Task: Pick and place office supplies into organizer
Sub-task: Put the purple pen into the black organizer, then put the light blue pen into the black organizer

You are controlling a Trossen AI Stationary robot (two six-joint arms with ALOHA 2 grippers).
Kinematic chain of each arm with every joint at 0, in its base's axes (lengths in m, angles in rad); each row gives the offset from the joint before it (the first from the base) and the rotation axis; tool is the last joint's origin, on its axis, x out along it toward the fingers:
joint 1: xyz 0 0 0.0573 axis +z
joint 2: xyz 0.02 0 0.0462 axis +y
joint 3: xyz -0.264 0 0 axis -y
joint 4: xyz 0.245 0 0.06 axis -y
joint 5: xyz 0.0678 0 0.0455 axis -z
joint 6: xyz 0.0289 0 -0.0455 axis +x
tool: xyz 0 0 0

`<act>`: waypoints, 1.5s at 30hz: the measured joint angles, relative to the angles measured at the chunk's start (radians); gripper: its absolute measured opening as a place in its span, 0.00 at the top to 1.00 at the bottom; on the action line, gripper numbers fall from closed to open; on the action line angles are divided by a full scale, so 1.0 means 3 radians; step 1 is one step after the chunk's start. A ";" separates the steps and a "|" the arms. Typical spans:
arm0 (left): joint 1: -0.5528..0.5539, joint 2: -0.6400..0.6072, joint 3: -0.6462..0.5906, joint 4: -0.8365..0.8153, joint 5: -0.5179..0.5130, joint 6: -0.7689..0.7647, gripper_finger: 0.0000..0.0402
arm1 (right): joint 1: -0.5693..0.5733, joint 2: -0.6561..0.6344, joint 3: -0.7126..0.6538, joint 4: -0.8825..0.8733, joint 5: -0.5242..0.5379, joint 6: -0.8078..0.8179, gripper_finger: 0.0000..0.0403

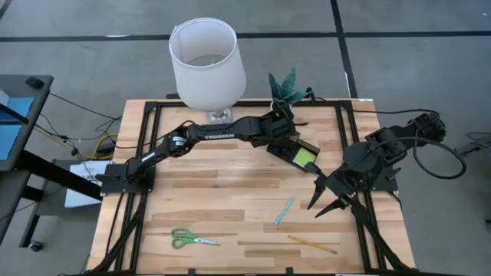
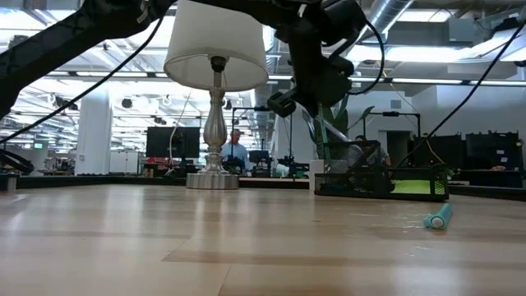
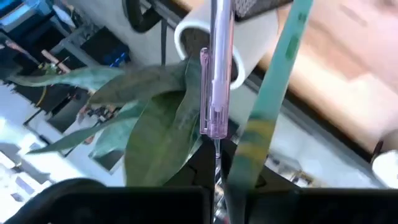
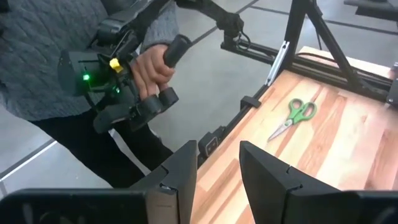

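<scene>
Wooden boards make the table top [image 1: 230, 192], with a gray floor all around. On the left near side lie the green scissors [image 1: 184, 239]. At the far edge stands the white lamp [image 1: 205, 65]. The left gripper [image 1: 282, 123] has reached far across and hangs over the black organizer [image 1: 295, 152], beside the plant [image 1: 288, 86]. It is pinched shut on a purple pen [image 3: 217, 74], which points down. A teal pen [image 1: 284, 211] and a yellow pencil [image 1: 311, 244] lie nearer. On the right, the right gripper [image 1: 326, 201] waits with its fingers apart, holding nothing. If the purple pen is let go off to one side, it could miss the organizer and roll away.
</scene>
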 joint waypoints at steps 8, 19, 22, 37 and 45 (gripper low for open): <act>-0.0016 0.0000 0.0001 0.0004 -0.0052 0.0520 0.99 | 0.0000 -0.0186 0.0000 -0.0044 -0.0014 -0.0022 0.72; -0.0019 0.0000 -0.0098 0.0616 -0.0180 0.1121 1.00 | -0.0030 -0.0234 0.0001 -0.0049 -0.0168 0.0006 0.72; -0.0029 -0.0004 -0.0196 0.0658 -0.0196 0.1127 1.00 | -0.0092 -0.0234 0.0001 -0.0090 -0.0294 0.0008 0.72; -0.0105 -0.0003 -0.0524 0.1333 -0.0045 0.1111 0.89 | -0.0172 -0.0231 0.0001 -0.0275 -0.0453 -0.0018 0.72; -0.0109 -0.0003 -0.0526 0.1473 -0.0051 0.0872 0.83 | -0.0169 -0.0231 0.0001 -0.0417 -0.0529 -0.0022 0.72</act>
